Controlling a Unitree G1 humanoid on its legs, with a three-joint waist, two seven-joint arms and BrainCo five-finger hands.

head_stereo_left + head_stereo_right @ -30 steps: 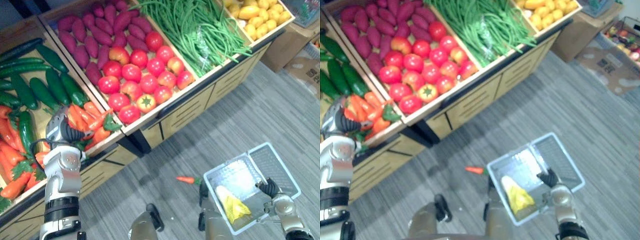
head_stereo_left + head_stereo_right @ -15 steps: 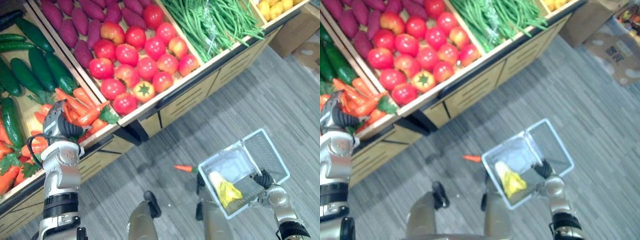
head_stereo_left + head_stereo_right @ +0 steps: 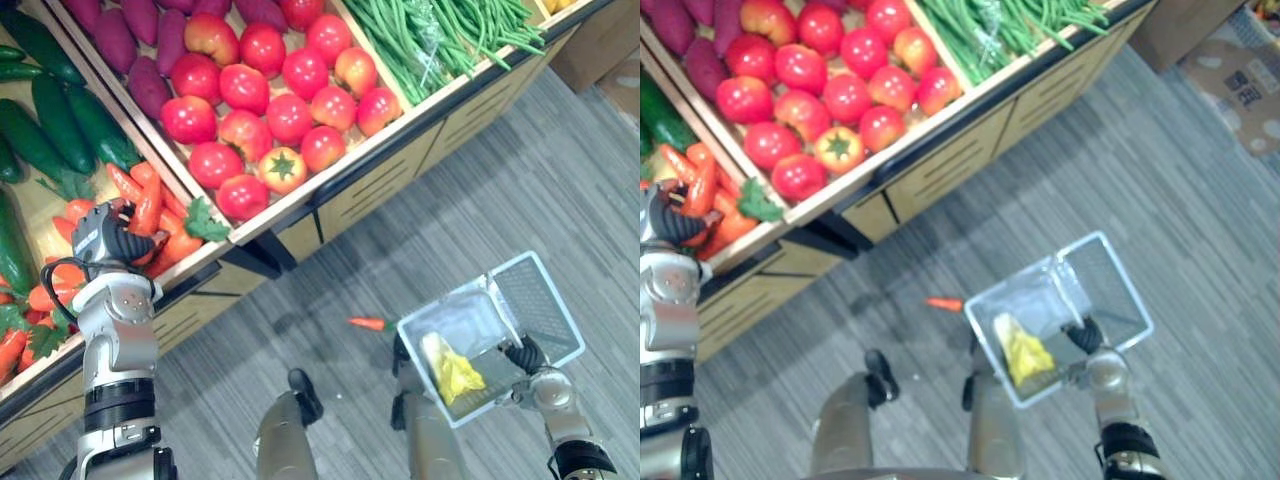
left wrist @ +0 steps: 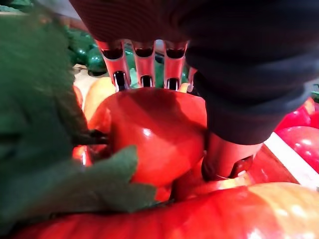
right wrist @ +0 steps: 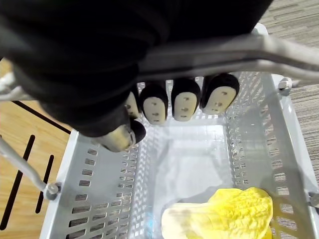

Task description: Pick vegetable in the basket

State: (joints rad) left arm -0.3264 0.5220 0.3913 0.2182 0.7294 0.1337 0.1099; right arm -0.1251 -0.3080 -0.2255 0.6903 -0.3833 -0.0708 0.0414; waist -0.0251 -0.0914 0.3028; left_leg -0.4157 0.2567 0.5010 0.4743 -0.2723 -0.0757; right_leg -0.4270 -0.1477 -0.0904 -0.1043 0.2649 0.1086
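Two hands: the left hand (image 3: 112,232) is down in the carrot bin; the right hand (image 3: 527,355) hangs low over the floor, carrying the basket.
Left hand state: its fingers are curled over the top of a glossy orange-red carrot (image 4: 154,134) with the thumb against its side. It looks to be still closing on the carrot, as far as the very close wrist view lets me judge.
Right hand state: its fingers are wrapped round the grey wire handle (image 5: 224,52) of the pale grey plastic mesh basket (image 3: 540,305).
Task's thing: the carrot being gripped sits among the heap of orange carrots with green leafy tops (image 3: 178,245) in the wooden bin (image 3: 200,262), well apart from the basket. I cannot tell whether it is clear of its neighbours.
Basket contents: one pale yellow leafy vegetable (image 3: 452,368).
Floor: a small loose orange carrot (image 3: 367,323) lies near the basket's corner.
Step in hand: securing the carrot before the lift, I judge.
How to do it well: keep the thumb firm, since the skin looks slick and the shape tapers. Lift straight up so the leaves and neighbouring carrots fall away. Carry it over the basket's open mouth and let go low, beside the yellow vegetable.
Risk: a loose hold could drop it to the floor.
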